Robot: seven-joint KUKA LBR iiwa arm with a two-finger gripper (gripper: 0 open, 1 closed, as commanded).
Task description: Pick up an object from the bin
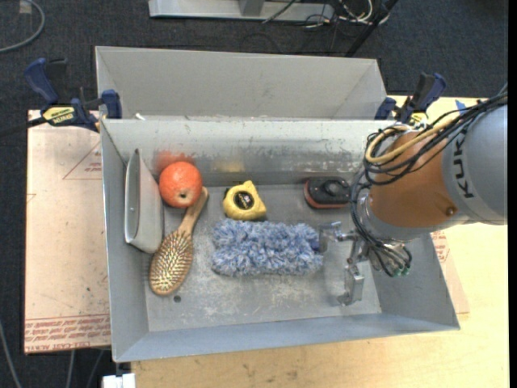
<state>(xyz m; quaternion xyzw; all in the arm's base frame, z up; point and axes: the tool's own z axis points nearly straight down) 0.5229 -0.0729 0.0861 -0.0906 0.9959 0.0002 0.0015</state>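
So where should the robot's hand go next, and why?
Probably a small slide toward the view's left, to the blue fluffy cloth. The gripper hangs over bare bin floor near the right wall, with nothing under it to pick. That cloth looks like the nearest thing. The red and black thing lies further back, beside the arm.

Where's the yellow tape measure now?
In camera view, the yellow tape measure sits by the back wall, right of the red apple, behind the blue fluffy cloth.
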